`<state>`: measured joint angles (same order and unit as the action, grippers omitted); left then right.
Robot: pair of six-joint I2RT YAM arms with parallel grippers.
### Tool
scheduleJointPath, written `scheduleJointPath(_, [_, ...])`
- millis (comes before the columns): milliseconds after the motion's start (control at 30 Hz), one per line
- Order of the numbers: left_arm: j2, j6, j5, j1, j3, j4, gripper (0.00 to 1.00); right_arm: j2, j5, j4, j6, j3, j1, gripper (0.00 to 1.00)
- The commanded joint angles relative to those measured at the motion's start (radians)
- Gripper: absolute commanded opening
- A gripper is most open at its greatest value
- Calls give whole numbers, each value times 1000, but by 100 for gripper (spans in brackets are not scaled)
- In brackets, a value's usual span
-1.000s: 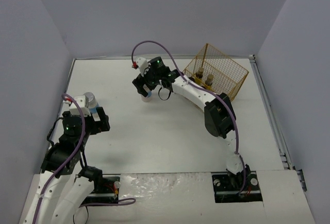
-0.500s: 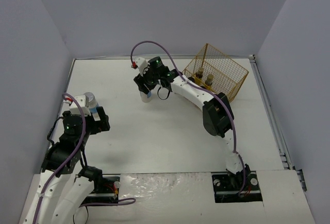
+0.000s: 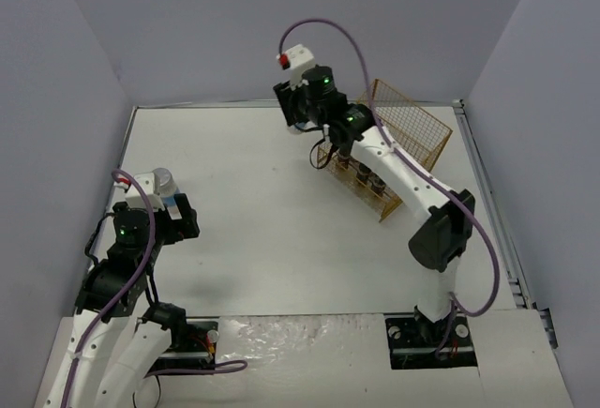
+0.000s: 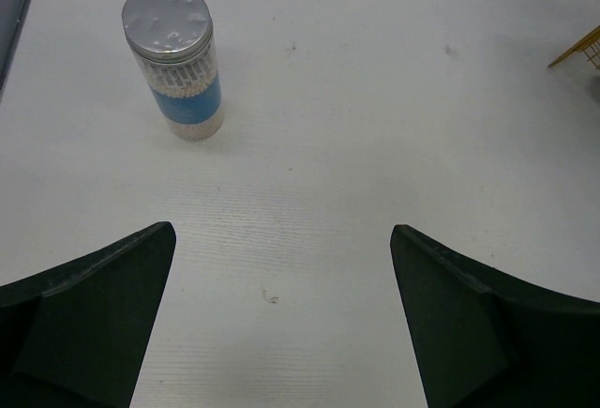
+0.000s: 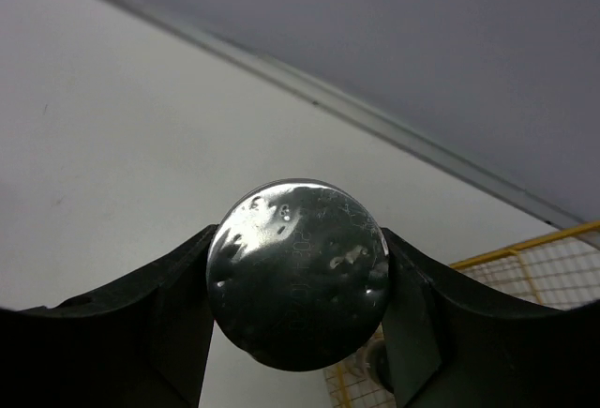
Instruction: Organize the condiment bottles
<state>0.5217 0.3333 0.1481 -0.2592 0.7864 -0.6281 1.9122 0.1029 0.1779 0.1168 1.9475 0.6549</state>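
Note:
My right gripper (image 5: 298,272) is shut on the silver lid of a pale jar (image 5: 298,267) and holds it in the air. In the top view this gripper (image 3: 309,115) hangs over the far left corner of the gold wire basket (image 3: 417,131), and the jar itself is hidden under the wrist. A second silver-lidded jar with a blue label (image 4: 173,61) stands on the table ahead and left of my open, empty left gripper (image 4: 281,267). It also shows in the top view (image 3: 164,183), beside the left gripper (image 3: 178,220). Dark-capped bottles (image 3: 362,179) stand in the basket.
The grey back wall and the table's far edge (image 5: 394,136) lie behind the held jar. A basket corner (image 5: 544,267) shows at the lower right of the right wrist view, and another (image 4: 581,52) at the right edge of the left wrist view.
My right arm lifted the jar off the back-middle table and swung it right and up toward the basket. The basket and its bottles have not moved. The left arm has not moved.

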Motion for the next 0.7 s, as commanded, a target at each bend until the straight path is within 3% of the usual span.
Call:
scheduleJointPath(0, [13, -1, -17, 13, 22, 65, 97, -199, 268, -115, -140, -22, -132, 0])
scheduleJointPath(133, [14, 0, -18, 15, 22, 65, 97, -236, 291, -115, -206, -52, -233, 0])
scheduleJointPath(300, [14, 1, -19, 18, 25, 65, 97, -254, 208, -114, -290, -98, -370, 0])
scheduleJointPath(667, [9, 0, -27, 23, 23, 67, 97, -210, 204, -118, -325, -166, -445, 0])
